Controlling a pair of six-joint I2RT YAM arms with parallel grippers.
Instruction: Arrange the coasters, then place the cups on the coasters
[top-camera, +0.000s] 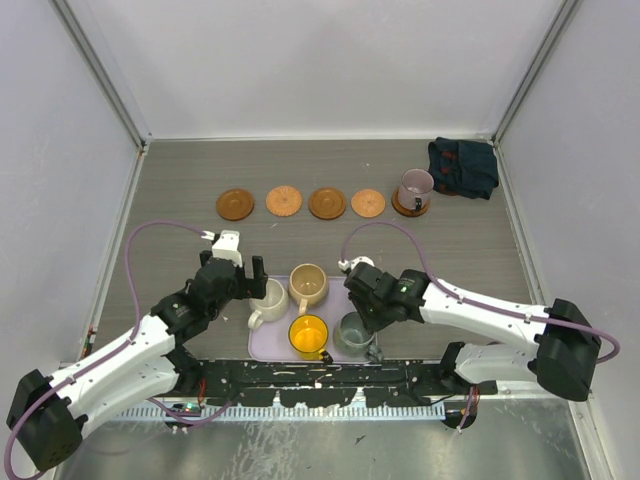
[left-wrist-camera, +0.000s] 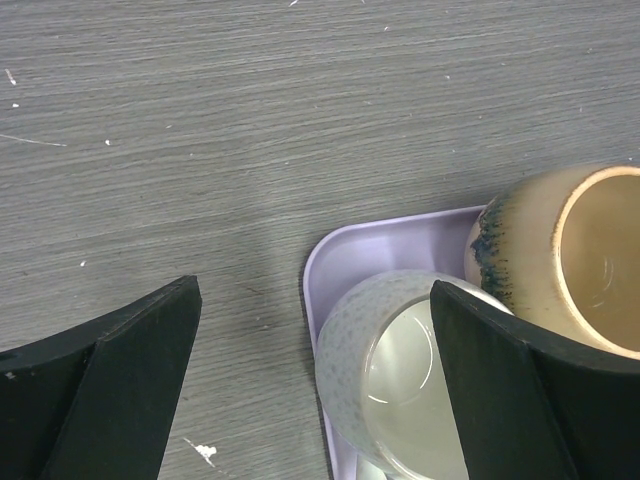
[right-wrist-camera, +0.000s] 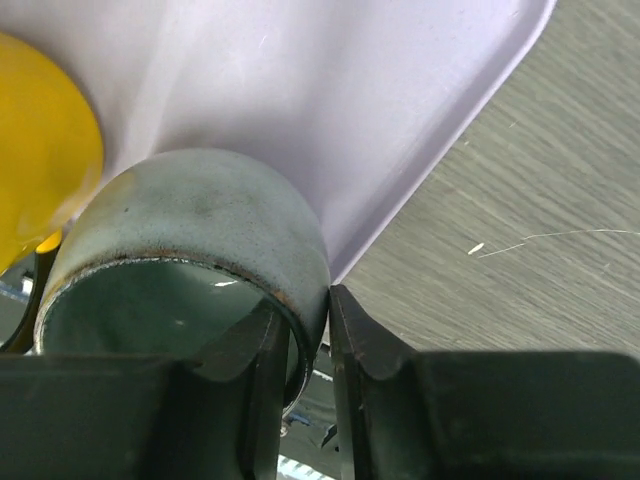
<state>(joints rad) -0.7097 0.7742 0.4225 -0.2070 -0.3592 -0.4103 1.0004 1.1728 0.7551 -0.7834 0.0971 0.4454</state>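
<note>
Looking down on a grey table (top-camera: 180, 180), the overhead view shows a lavender tray (top-camera: 333, 303) at the near edge holding four cups (top-camera: 308, 335). Five coasters (top-camera: 284, 201) line the far side, the rightmost under the mauve cup (top-camera: 414, 186). The right wrist view shows the right gripper (right-wrist-camera: 308, 318) pinching the grey-green cup (right-wrist-camera: 190, 215) by its wall. The left gripper (left-wrist-camera: 315, 290) gapes wide and empty over the cream-white cup (left-wrist-camera: 370, 330).

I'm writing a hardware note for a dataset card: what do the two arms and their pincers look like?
The left arm and right arm have white links with rounded black joint housings. A mauve cable loops along each arm. The left pincer and right pincer each have two matte black fingers.
</note>
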